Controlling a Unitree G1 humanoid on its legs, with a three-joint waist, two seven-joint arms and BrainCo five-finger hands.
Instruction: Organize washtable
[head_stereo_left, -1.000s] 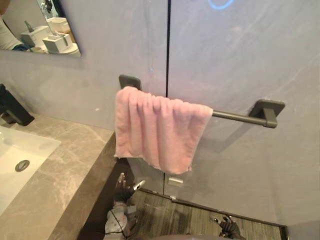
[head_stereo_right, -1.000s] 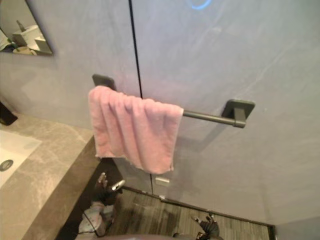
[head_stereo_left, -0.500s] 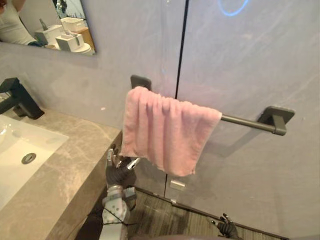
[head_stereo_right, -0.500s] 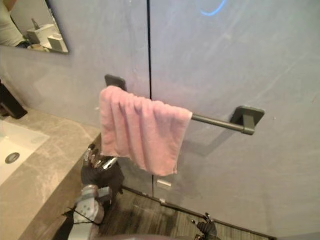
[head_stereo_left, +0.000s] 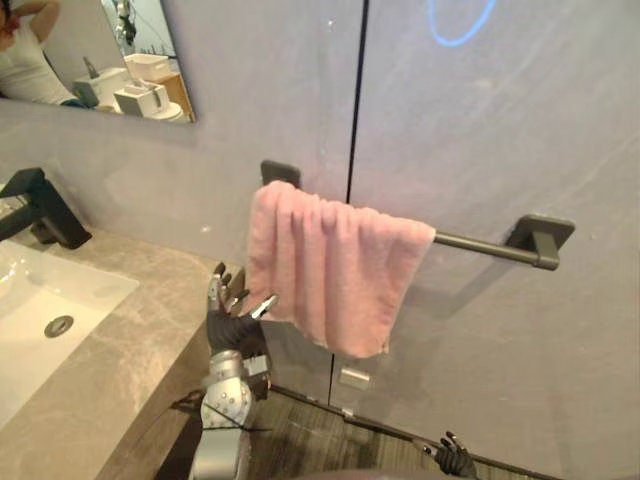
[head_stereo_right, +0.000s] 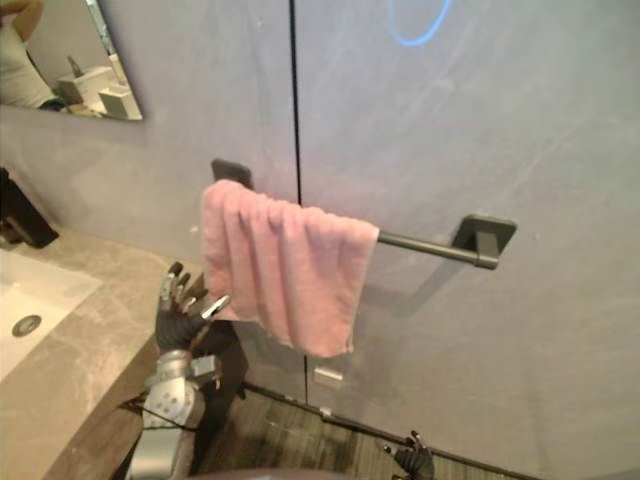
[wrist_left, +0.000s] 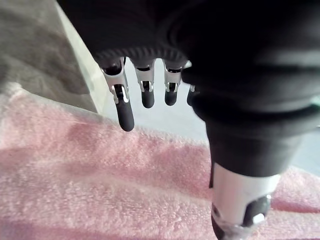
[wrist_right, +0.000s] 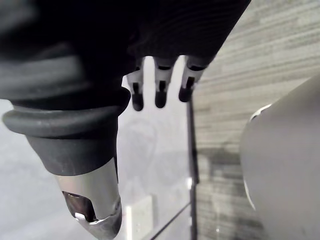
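From my remote station: at far left, a wall mirror (head_stereo_left: 95, 55) reflects a person and some white containers above a black tap (head_stereo_left: 40, 205), which stands at the back of a white sink (head_stereo_left: 45, 300) set into the grey marble desk (head_stereo_left: 120, 375). Just off the desk's right end, the robot's left hand (head_stereo_left: 232, 325) is held about level with its fingers toward the wall. Its fingers (wrist_left: 125, 112) are loosely spread and straight, with the thumb apart, and they grasp nothing. The hand sits just beside the lower left edge of the pink towel (head_stereo_left: 330, 270), and I cannot tell whether the thumb tip touches the cloth. The towel hangs in bunched folds over the left part of a dark towel bar (head_stereo_left: 475, 243) on the grey wall panels, its hem hanging lower on the right than on the left. The bare right part of the bar runs to a square bracket (head_stereo_left: 540, 238). A small wall plate (head_stereo_left: 351, 377) sits below the towel. Low at the right, above the striped wood floor (head_stereo_left: 330, 440), the right hand (head_stereo_left: 455, 462) hangs with relaxed, uncurled fingers (wrist_right: 136, 97), empty.
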